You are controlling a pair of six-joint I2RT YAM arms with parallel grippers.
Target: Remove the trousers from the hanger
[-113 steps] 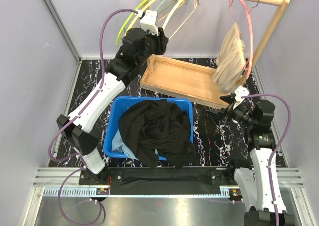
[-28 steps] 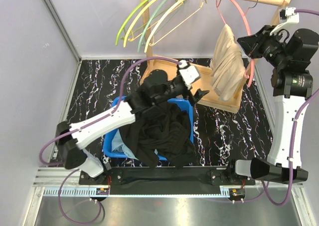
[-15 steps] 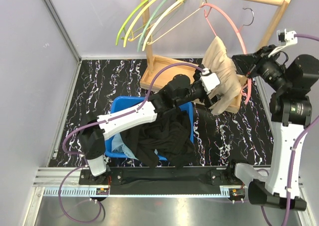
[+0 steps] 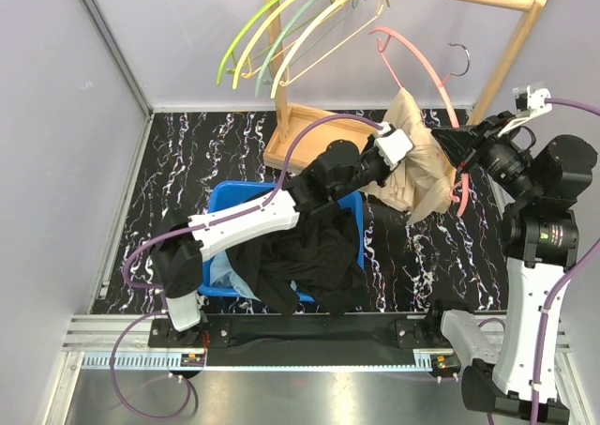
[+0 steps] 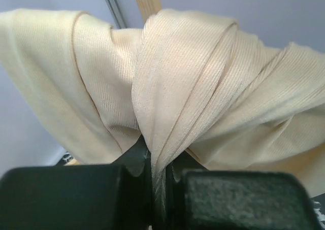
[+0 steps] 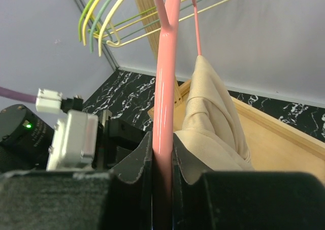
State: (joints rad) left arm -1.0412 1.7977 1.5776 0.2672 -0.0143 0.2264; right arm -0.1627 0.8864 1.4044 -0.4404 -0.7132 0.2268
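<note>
Left pincer (image 5: 158, 161) outstretched, tight on beige trousers (image 5: 203, 88)

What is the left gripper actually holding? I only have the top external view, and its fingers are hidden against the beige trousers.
Observer: The left wrist view shows the left gripper shut on a bunched fold of the beige trousers.
Operator: And the other arm?
Observer: In the right wrist view the right gripper is shut on the pink hanger, on its thick bar.
Operator: Are the trousers off it?
Observer: No. That view shows them hanging from the hanger's thinner rod.
</note>
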